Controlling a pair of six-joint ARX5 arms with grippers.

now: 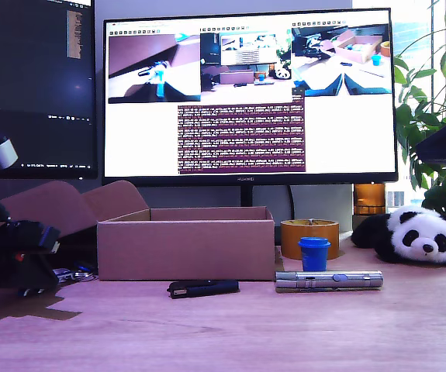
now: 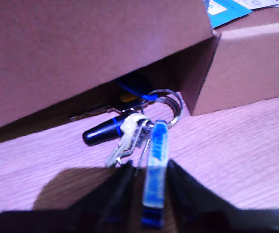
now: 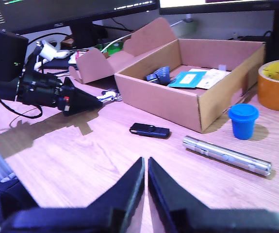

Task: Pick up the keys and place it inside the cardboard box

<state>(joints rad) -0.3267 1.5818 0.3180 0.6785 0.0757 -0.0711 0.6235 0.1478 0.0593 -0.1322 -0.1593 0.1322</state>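
On the tabletop [image 3: 71, 160], beside the cardboard box [image 3: 178, 104] and under its outer flap, lie the keys [image 2: 146, 141]. My first gripper [image 2: 149, 194] has its two black fingers either side of the blue-and-white fob; whether they press it I cannot tell. In the exterior view it sits low at the left, by the box. My second gripper [image 3: 145, 187] hangs above bare wood, fingers nearly together, holding nothing. A black gadget [image 3: 150, 130], a silver flashlight [image 3: 226, 156] and a blue cup [image 3: 243, 120] rest near the box front.
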